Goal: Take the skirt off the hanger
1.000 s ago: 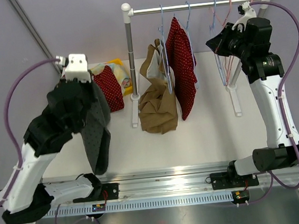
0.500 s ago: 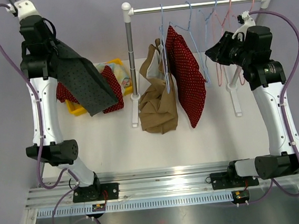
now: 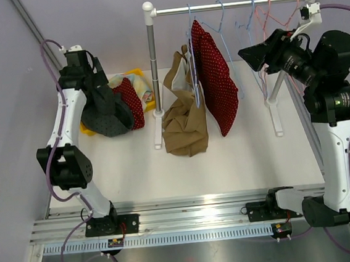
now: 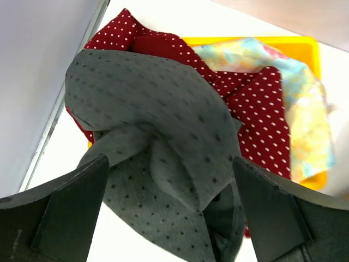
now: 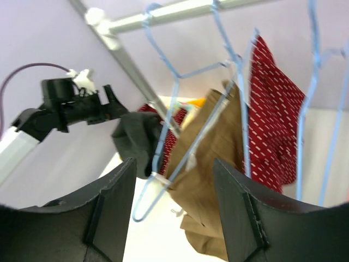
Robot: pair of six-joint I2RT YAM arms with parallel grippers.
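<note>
**Top view.** The left claw (image 3: 98, 89) is over the bin (image 3: 88, 130) at the far-left corner of the table. The grey skirt (image 3: 108, 112) lies heaped on the bin's contents, off any hanger. The right claw (image 3: 251, 54) is raised at the far-right end of the rail (image 3: 231, 5), beside the bare hangers (image 3: 258, 24). A tan garment (image 3: 183, 124) and a red garment (image 3: 215, 84) hang near the rail's left post.

**Left wrist view.** The fingers (image 4: 71, 207) are spread wide and clamp nothing: the claw is released. The skirt (image 4: 163, 136) rests below and between them on a red dotted cloth (image 4: 256, 120), its lower fold spilling over the bin's near-left edge onto the table.

**Right wrist view.** The fingers (image 5: 109, 207) stand apart with nothing gripped: released. The blue hangers lie beyond them, untouched.

**Progress.** Judged from these views, removal is complete: the skirt is free and deposited. What remains is to withdraw both arms. The tan and red garments are not part of the task.
</note>
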